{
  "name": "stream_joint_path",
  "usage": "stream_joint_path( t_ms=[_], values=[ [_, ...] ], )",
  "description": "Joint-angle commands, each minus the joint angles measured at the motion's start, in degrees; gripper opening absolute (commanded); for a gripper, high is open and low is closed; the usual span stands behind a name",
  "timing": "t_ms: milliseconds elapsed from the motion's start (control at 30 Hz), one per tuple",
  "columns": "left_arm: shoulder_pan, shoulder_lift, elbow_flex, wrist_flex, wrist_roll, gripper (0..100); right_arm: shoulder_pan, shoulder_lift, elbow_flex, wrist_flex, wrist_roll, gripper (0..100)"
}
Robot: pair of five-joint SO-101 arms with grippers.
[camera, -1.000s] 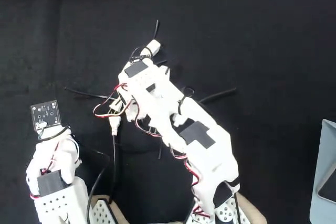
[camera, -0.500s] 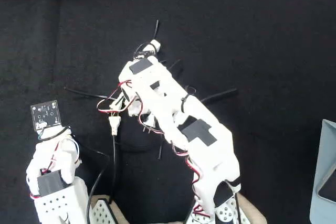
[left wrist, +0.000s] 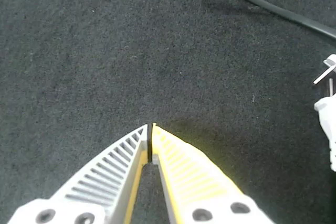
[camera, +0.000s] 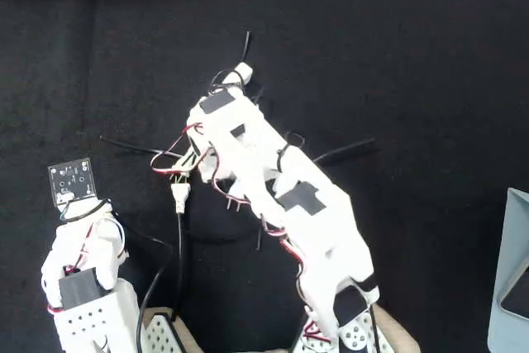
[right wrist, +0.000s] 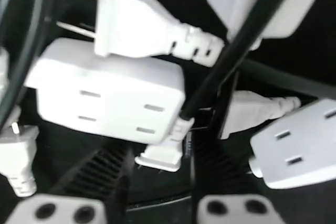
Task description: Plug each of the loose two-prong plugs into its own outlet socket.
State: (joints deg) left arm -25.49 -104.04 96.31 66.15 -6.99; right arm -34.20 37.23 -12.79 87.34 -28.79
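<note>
Plug [right wrist: 157,159] is sitting at the right gripper [right wrist: 156,170], held or not I cannot tell, and is needing its prongs squared with the socket [right wrist: 113,103] just ahead.

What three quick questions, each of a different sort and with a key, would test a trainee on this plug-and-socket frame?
1. True or false: the left gripper is shut with nothing in it.
2. In the right wrist view, the white two-prong plug next to the white outlet block is: A) pushed fully into a socket; B) loose, with both prongs bare; C) held by a person's hand.
3. How many slots show on that outlet block's face?

Key: 1 true; 2 B; 3 four.
</note>
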Motion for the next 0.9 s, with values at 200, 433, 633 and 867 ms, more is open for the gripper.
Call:
stream_joint_path(
  t_ms=[200,433,633,867],
  values=[
    [-0.5,-0.2,1.0,-1.1,-0.4,3,0.5,-0.3,-10.6,11.8,-0.7,1.1],
    [-0.5,-0.2,1.0,-1.1,-0.4,3,0.9,-3.6,-9.5,13.5,2.5,1.1],
    [-0.5,-0.2,1.0,-1.1,-0.4,3,1.0,-18.8,-0.4,13.3,5.7,1.1],
    [-0.5,-0.2,1.0,-1.1,-0.4,3,8.7,-39.3,14.0,10.6,12.0,1.1]
  ],
)
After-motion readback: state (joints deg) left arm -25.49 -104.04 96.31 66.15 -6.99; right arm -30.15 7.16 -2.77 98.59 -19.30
